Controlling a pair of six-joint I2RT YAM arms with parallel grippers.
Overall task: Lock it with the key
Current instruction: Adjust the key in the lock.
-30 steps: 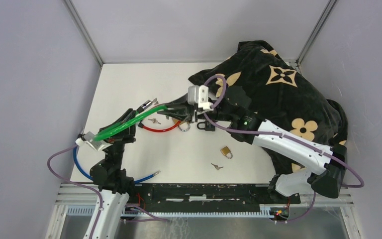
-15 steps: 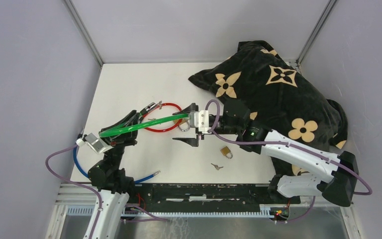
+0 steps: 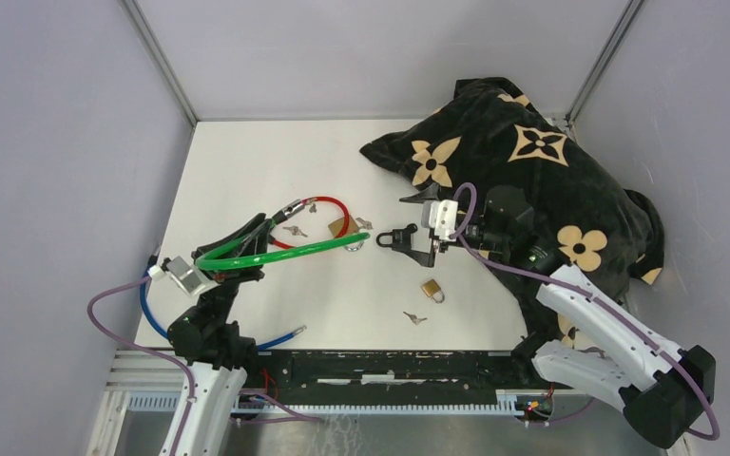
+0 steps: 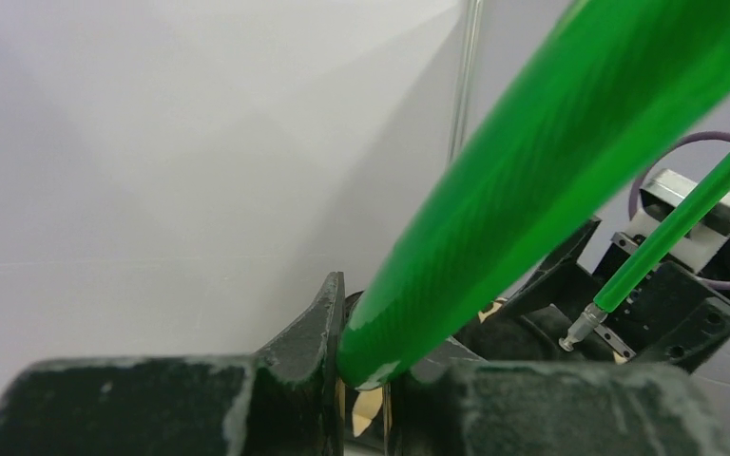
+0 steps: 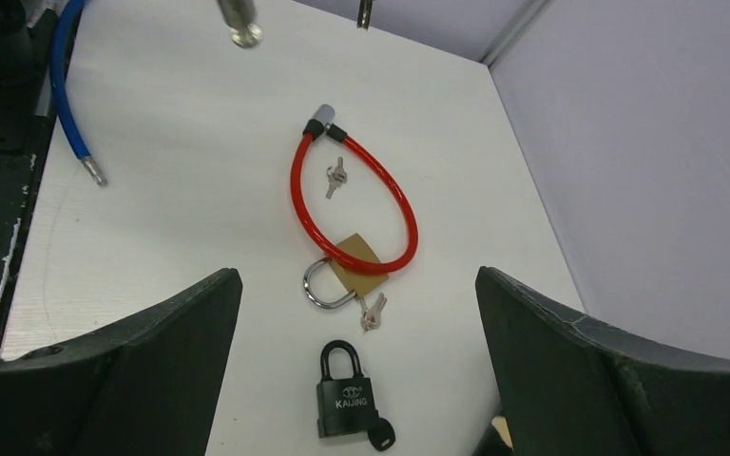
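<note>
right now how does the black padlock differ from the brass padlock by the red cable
The black padlock has a dark shackle; the brass padlock has a silver one. The red cable lock crosses the brass padlock; the black padlock lies clear of it. Both lie flat on the white table.

Glossy green cable, matt black padlock, plush cloth
</note>
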